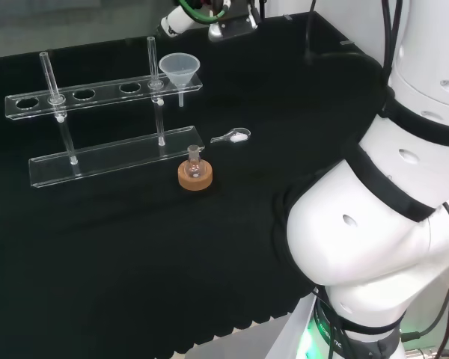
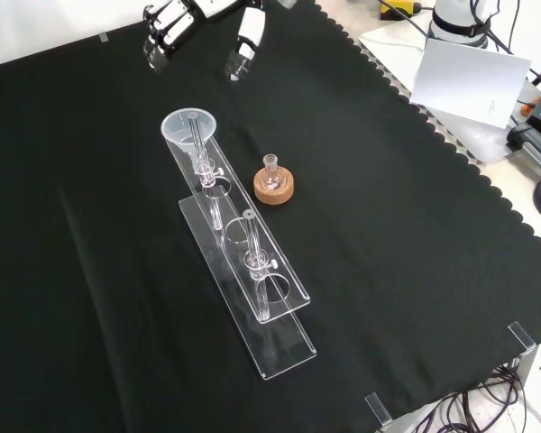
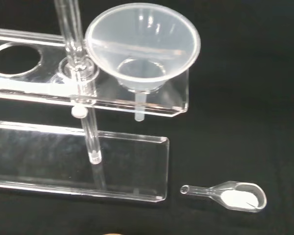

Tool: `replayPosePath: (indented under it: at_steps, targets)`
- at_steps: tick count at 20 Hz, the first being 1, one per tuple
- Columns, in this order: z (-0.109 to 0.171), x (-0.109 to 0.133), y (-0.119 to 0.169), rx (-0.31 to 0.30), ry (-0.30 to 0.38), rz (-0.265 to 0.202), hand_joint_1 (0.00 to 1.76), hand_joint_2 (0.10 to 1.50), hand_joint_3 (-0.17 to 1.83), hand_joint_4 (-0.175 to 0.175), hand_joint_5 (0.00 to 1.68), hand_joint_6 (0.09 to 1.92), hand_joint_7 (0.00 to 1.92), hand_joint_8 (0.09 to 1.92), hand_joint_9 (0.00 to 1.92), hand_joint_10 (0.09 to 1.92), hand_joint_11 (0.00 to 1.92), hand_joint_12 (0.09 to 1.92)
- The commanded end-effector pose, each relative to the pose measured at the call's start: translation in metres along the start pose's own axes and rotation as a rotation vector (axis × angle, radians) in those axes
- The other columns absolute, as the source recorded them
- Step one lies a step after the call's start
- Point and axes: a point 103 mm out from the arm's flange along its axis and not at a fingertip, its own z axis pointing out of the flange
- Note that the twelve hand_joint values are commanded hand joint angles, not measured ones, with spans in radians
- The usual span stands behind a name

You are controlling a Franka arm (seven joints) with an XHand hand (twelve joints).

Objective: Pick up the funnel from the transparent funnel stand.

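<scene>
Hand [image 2: 203,27]: we found it at the top edge of the front view, fingers relaxed, grasping nothing, apart from the funnel.
Funnel [image 1: 179,71]: we saw it seated in the end hole of the stand [image 1: 97,93], upper centre of the head view.
Flask [image 1: 194,161]: upright on a cork ring [image 1: 195,178], beside the stand.
Scoop [image 3: 230,196]: we noted white powder in it.

Funnel [image 1: 179,72] in stand's [image 1: 97,93] right end hole, head view, flask on cork ring [image 1: 195,176] in front, spoon [image 1: 232,137] seemingly right
</scene>
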Motion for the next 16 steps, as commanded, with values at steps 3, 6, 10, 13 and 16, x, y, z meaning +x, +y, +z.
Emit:
replayPosePath:
  at_steps: [3, 6, 10, 13, 16]
  targets:
    - [0.029, 0.012, 0.027, 0.124, -0.037, -0.040, 0.46, 0.86, 0.15, -0.030, 0.19, 0.09, 0.00, 0.63, 0.19, 0.79, 0.05, 1.49]
    - [0.041, 0.011, 0.035, 0.170, -0.064, -0.032, 0.48, 0.82, 0.14, -0.022, 0.09, 0.09, 0.00, 0.36, 0.05, 0.85, 0.06, 1.55]
    - [0.050, 0.010, 0.043, 0.181, -0.084, -0.036, 0.50, 0.80, 0.14, -0.019, 0.06, 0.09, 0.00, 0.24, 0.00, 0.85, 0.06, 1.57]
    - [0.058, 0.010, 0.048, 0.193, -0.101, -0.037, 0.51, 0.79, 0.13, -0.020, 0.06, 0.09, 0.00, 0.22, 0.00, 0.84, 0.06, 1.58]
    - [0.064, 0.008, 0.050, 0.201, -0.104, -0.035, 0.52, 0.79, 0.13, -0.026, 0.06, 0.09, 0.00, 0.22, 0.00, 0.86, 0.06, 1.58]
